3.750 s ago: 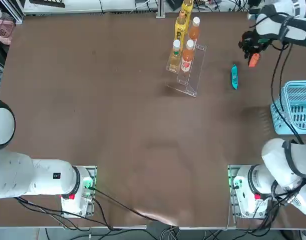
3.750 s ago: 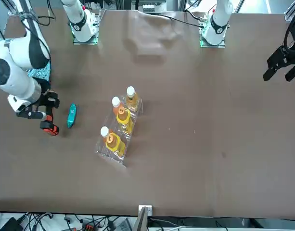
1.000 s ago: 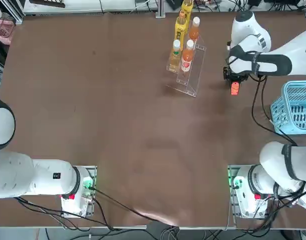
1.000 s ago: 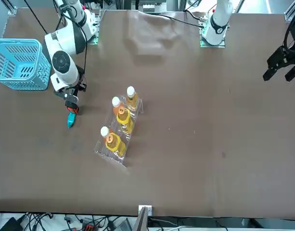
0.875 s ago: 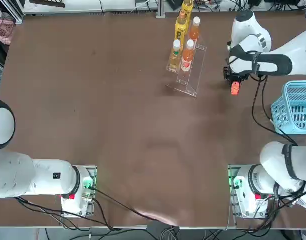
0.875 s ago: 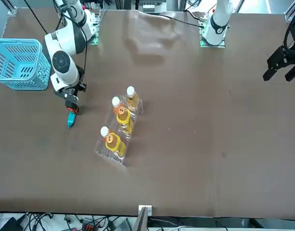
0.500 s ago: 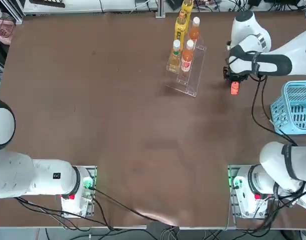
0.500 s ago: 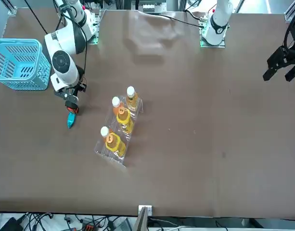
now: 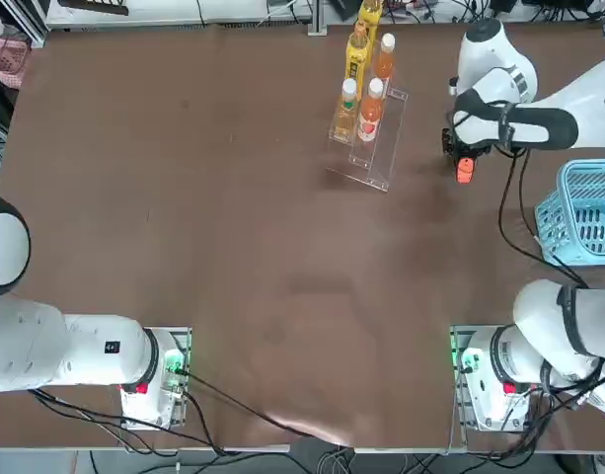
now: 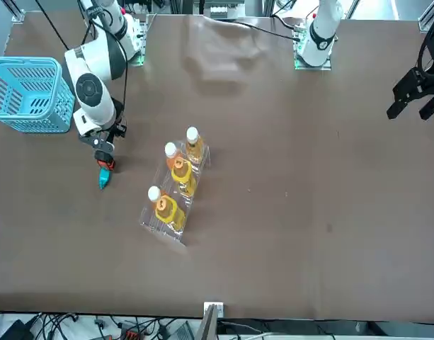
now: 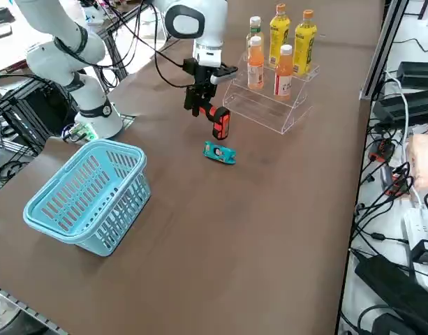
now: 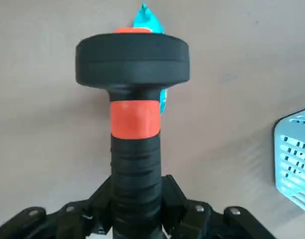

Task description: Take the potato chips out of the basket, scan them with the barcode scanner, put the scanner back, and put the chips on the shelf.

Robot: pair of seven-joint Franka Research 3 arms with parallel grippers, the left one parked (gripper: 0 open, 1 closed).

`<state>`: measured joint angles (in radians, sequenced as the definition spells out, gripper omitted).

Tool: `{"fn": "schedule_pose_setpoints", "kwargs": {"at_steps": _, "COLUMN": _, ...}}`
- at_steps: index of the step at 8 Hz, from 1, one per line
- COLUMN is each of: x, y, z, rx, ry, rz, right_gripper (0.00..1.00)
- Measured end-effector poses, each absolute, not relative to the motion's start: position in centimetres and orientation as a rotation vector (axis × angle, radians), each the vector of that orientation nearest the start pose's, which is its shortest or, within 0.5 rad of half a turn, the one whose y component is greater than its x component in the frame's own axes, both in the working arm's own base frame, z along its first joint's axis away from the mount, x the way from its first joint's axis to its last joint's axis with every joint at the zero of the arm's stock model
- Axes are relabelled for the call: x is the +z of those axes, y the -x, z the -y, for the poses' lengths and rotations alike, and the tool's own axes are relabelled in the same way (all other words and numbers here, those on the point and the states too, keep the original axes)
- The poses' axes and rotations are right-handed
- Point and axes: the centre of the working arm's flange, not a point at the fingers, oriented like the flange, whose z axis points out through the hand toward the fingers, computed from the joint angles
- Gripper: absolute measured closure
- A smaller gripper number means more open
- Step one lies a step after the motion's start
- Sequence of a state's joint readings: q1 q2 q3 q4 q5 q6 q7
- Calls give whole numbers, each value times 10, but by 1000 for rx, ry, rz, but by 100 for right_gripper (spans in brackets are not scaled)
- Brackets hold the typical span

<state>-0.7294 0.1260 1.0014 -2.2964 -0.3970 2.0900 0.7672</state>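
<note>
Pictured in a robotics lab, judging by the robot arms [image 9: 539,118] bolted to a wide brown table [image 9: 233,247], black cables [image 9: 243,405] trailing along its edge, metal framing [image 9: 26,18] at the corners, and power adapters [image 11: 417,75] crowding a white side bench [image 11: 409,49].

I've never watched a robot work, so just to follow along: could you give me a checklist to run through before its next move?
Scanner gripped by the right gripper: ok
Scanner over the chips: ok
Chips out of the basket: ok
Scan registered: cannot tell
Scanner put back: not ok, it is held in the air
Chips on the shelf: not ok, they lie on the table
</note>
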Motion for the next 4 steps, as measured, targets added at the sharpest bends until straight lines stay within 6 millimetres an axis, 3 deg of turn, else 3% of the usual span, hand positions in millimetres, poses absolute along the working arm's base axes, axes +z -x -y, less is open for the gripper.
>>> {"fn": "schedule_pose_setpoints", "kwargs": {"at_steps": 2, "x": 303, "y": -481, "z": -114, "rx": 194, "ry": 3415, "rz": -413, "right_gripper": 63}}
{"fn": "schedule_pose_setpoints", "kwargs": {"at_steps": 4, "x": 326, "y": -501, "z": -103, "rx": 159, "ry": 3413, "rz": -358, "right_gripper": 63}}
